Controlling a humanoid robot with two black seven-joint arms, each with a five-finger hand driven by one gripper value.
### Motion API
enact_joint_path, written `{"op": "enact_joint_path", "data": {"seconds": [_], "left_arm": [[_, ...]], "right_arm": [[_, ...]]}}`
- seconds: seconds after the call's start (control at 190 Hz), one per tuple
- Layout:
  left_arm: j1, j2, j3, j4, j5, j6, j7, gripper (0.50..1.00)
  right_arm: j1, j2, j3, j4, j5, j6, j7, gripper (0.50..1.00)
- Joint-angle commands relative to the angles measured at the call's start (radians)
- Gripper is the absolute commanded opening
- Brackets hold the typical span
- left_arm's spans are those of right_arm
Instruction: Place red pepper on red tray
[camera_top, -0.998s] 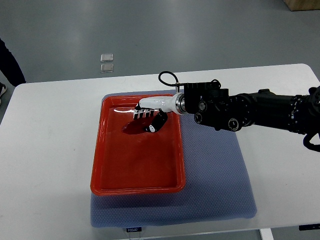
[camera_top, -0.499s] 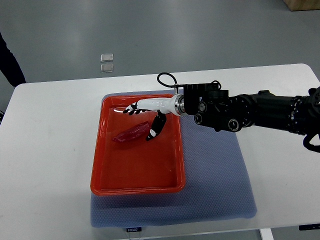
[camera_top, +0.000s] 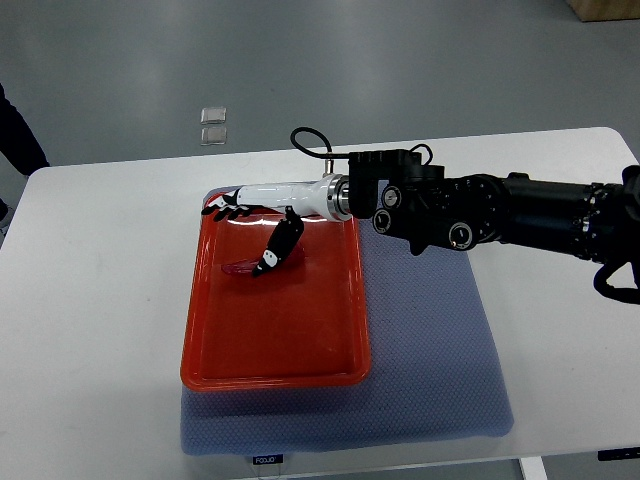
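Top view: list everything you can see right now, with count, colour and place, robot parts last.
Red plastic tray: one, red, on the mat, left of centre.
Red pepper: one, dark red, in the tray's far half, partly hidden by the thumb.
Blue-grey mesh mat: one, under the tray, on the table.
White table: one, fills most of the view.
Small clear squares: two, on the grey floor beyond the table.
Dark shape: one, left edge; cannot tell what.
Right hand: one, white with black fingers, spread over the tray's far edge; black arm from the right.

Right hand (camera_top: 262, 215) spread over red tray (camera_top: 275, 368); red pepper (camera_top: 262, 262) lying inside, beneath the thumb.
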Motion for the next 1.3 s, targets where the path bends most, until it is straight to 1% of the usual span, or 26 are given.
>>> {"op": "enact_joint_path", "data": {"seconds": [0.0, 0.053, 0.116, 0.289, 0.41, 0.473, 0.62, 0.751, 0.835, 0.904, 0.993, 1.067, 1.187, 1.292], "left_arm": [[0.0, 0.0, 0.0, 0.0, 0.0, 0.0, 0.0, 1.0], [0.0, 0.0, 0.0, 0.0, 0.0, 0.0, 0.0, 1.0], [0.0, 0.0, 0.0, 0.0, 0.0, 0.0, 0.0, 1.0], [0.0, 0.0, 0.0, 0.0, 0.0, 0.0, 0.0, 1.0], [0.0, 0.0, 0.0, 0.0, 0.0, 0.0, 0.0, 1.0], [0.0, 0.0, 0.0, 0.0, 0.0, 0.0, 0.0, 1.0], [0.0, 0.0, 0.0, 0.0, 0.0, 0.0, 0.0, 1.0], [0.0, 0.0, 0.0, 0.0, 0.0, 0.0, 0.0, 1.0], [0.0, 0.0, 0.0, 0.0, 0.0, 0.0, 0.0, 1.0], [0.0, 0.0, 0.0, 0.0, 0.0, 0.0, 0.0, 1.0], [0.0, 0.0, 0.0, 0.0, 0.0, 0.0, 0.0, 1.0], [0.0, 0.0, 0.0, 0.0, 0.0, 0.0, 0.0, 1.0], [0.0, 0.0, 0.0, 0.0, 0.0, 0.0, 0.0, 1.0], [0.0, 0.0, 0.0, 0.0, 0.0, 0.0, 0.0, 1.0]], "right_arm": [[0.011, 0.0, 0.014, 0.072, 0.0, 0.01, 0.021, 0.913], [0.011, 0.0, 0.016, 0.1, 0.0, 0.008, 0.037, 0.911], [0.011, 0.0, 0.014, 0.111, 0.0, 0.008, 0.042, 0.911], [0.003, 0.0, 0.057, 0.056, 0.017, -0.03, 0.042, 0.913], [-0.043, -0.003, 0.201, 0.027, 0.092, -0.042, 0.042, 0.913], [-0.084, -0.023, 0.284, 0.004, 0.166, -0.045, 0.042, 0.911], [-0.175, -0.028, 0.491, -0.044, 0.308, -0.093, 0.044, 0.913], [-0.263, -0.029, 0.72, -0.069, 0.333, -0.104, 0.042, 0.913], [-0.296, -0.029, 0.822, -0.09, 0.337, -0.107, 0.036, 0.911], [-0.325, -0.035, 0.905, -0.122, 0.371, -0.136, 0.031, 0.911], [-0.343, -0.04, 0.942, -0.171, 0.445, -0.179, 0.031, 0.911], [-0.346, -0.044, 0.942, -0.208, 0.532, -0.199, 0.031, 0.911], [-0.348, -0.06, 0.941, -0.254, 0.663, -0.202, 0.031, 0.911], [-0.353, -0.067, 0.947, -0.293, 0.718, -0.191, 0.031, 0.911]]}}
